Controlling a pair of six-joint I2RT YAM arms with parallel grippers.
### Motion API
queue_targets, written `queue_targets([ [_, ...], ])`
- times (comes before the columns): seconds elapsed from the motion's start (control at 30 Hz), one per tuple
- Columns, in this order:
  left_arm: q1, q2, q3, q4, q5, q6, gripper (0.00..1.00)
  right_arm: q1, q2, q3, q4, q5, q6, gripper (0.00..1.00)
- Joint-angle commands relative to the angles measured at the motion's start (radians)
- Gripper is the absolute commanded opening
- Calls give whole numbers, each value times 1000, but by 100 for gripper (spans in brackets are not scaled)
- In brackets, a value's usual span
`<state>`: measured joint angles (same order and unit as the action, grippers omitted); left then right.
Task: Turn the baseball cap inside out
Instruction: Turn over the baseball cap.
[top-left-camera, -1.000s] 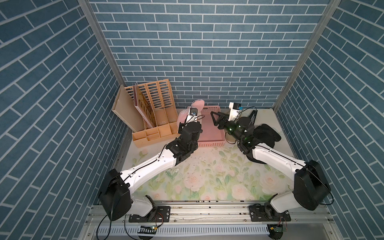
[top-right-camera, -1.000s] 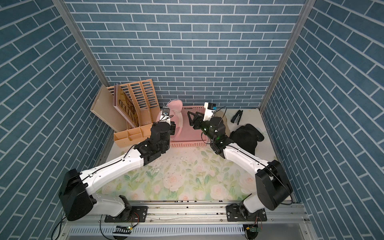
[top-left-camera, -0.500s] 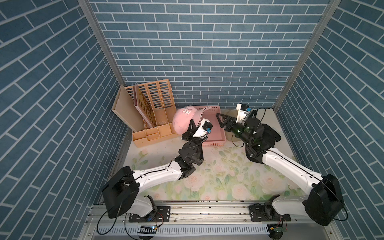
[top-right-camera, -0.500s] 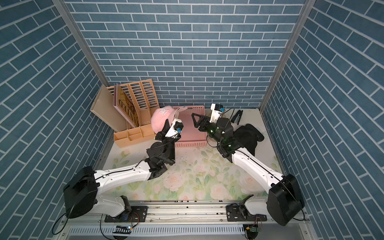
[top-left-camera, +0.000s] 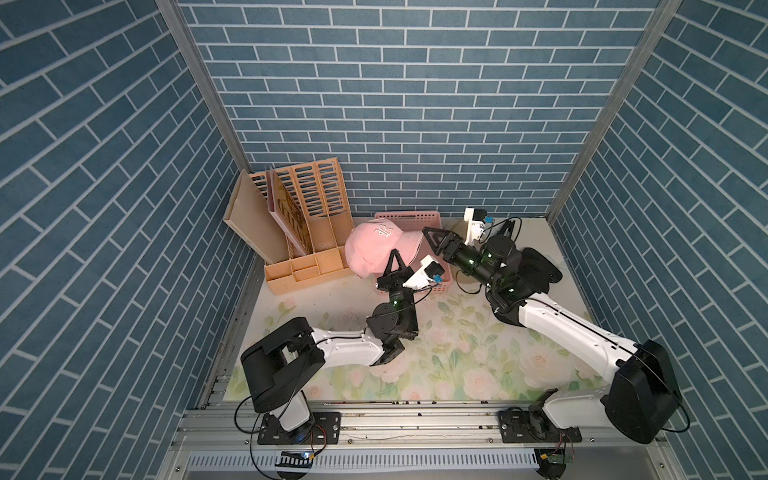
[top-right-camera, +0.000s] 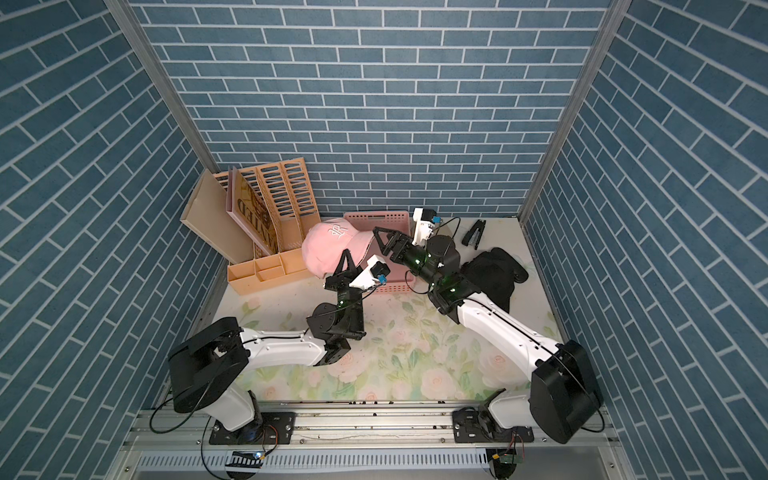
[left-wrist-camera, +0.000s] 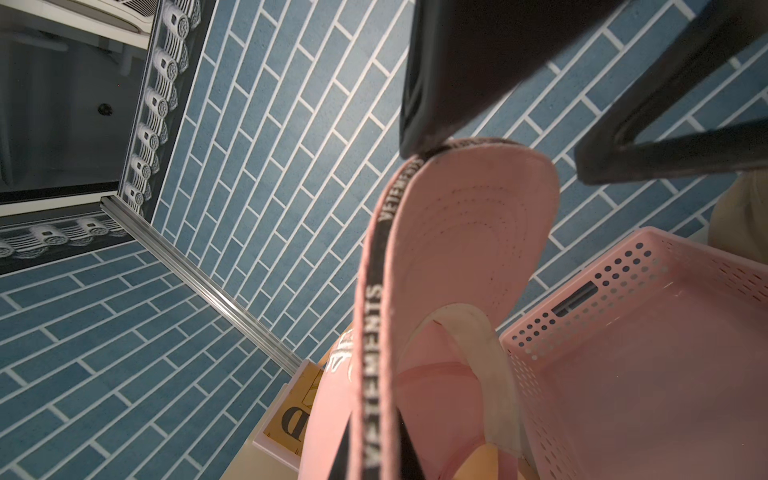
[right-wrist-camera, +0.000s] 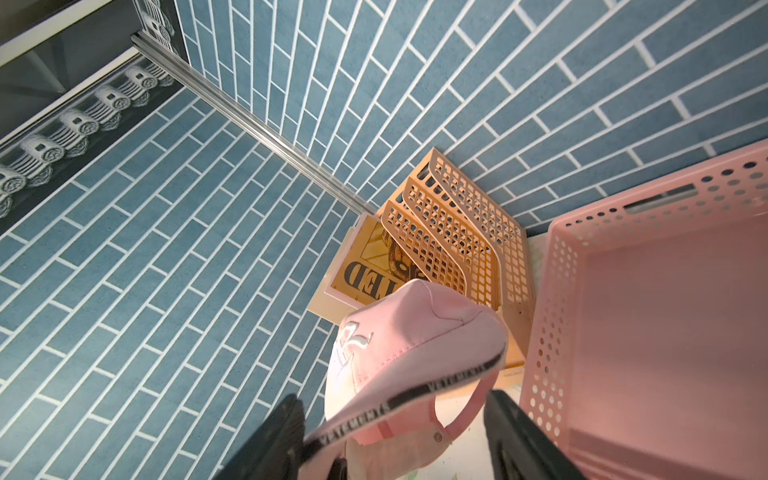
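your left gripper (top-left-camera: 394, 259) is pinched tight on the black-banded rim of the pink baseball cap (top-left-camera: 374, 249), holding it up off the floral mat (top-left-camera: 457, 353) between the orange file organiser (top-left-camera: 309, 232) and the pink basket (top-left-camera: 409, 216). your right gripper (top-left-camera: 430, 241) has its jaws spread wide at the cap's far side, and in the right wrist view its fingers (right-wrist-camera: 282, 436) sit one either side of the lettered rim and back strap, not clamped on them. the crown faces outward with its logo (top-left-camera: 384, 233) showing
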<state>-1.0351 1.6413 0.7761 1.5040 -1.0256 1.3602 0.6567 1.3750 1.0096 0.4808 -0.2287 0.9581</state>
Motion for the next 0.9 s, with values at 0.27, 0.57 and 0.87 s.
queue_targets([
  [0.27, -23, -9, -97, 194, 81, 127, 0, 15, 89, 61, 71, -103, 63, 57],
  [0.57, -24, -4, -126, 214, 103, 168, 0, 24, 123, 57, 107, -248, 122, 23],
  [0.87, -28, 25, -114, 195, 129, 170, 0, 36, 148, 76, 35, -315, 123, 48],
])
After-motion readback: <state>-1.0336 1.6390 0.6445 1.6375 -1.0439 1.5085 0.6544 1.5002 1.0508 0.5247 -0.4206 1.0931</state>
